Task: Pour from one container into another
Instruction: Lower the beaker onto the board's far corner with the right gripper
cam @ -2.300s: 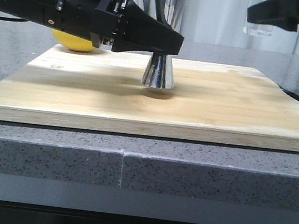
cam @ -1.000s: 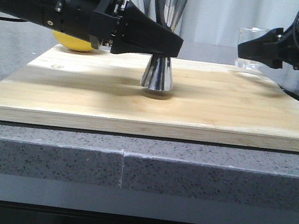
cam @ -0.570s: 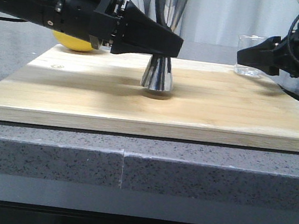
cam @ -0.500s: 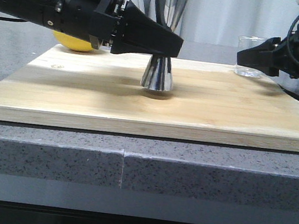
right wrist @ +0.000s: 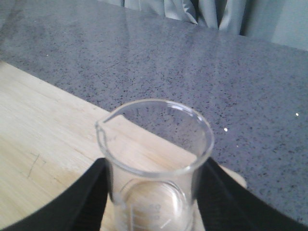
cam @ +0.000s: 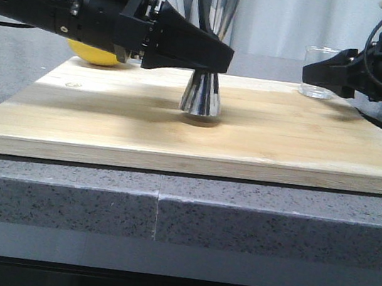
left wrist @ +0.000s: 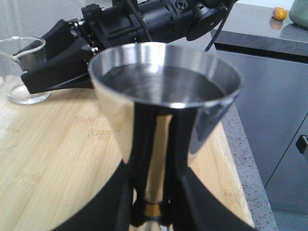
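Beaker (cam: 319, 72): lowered, emptied, onto board's (cam: 200, 126) far right corner, right gripper (cam: 315, 74) still clasping; left gripper (cam: 215, 54) grips filled jigger (cam: 202, 98).

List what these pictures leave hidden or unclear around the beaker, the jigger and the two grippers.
- Jigger waist, front view: covered by the left gripper.
- Jigger base, left wrist view: cut off by the frame edge.
- Beaker markings, right wrist view: too faint to read.
- Beaker, front view: partly covered by the right gripper; whether it touches the cutting board is unclear.
- Yellow object, front view: mostly behind the left arm.
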You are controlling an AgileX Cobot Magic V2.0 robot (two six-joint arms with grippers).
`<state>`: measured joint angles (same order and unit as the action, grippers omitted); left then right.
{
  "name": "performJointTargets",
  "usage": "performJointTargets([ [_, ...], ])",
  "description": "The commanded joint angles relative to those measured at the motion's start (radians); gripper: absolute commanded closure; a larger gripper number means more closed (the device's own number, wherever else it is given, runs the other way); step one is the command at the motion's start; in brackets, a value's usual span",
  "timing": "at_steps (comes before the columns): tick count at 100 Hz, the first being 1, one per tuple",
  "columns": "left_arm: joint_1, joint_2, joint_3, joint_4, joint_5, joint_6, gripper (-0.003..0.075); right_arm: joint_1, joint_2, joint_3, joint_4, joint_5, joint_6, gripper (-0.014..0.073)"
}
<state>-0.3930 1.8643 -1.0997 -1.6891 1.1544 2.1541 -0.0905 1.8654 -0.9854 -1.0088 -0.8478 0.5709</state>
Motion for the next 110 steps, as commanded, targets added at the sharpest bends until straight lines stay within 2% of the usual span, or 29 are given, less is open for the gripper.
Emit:
performJointTargets([
  [1, -0.01, -0.057, -0.028, -0.068, 0.115, -0.006, 0.0739, -0.007, -0.035, -0.024, 0.032, -0.055, -0.01, 0.0284],
  [68, -0.01, -0.057, -0.028, -0.068, 0.115, -0.006, 0.0739, -0.007, -0.031, -0.024, 0.032, -0.049, -0.01, 0.0276],
  [89, -0.01, -0.057, -0.028, -0.068, 0.115, -0.006, 0.0739, -0.007, -0.031, -0.024, 0.032, -0.049, -0.01, 0.0132],
  [110, -0.01, -0.057, -0.028, -0.068, 0.115, -0.006, 0.0739, -0.007, -0.031, -0.024, 0.032, -0.049, -0.01, 0.0111],
])
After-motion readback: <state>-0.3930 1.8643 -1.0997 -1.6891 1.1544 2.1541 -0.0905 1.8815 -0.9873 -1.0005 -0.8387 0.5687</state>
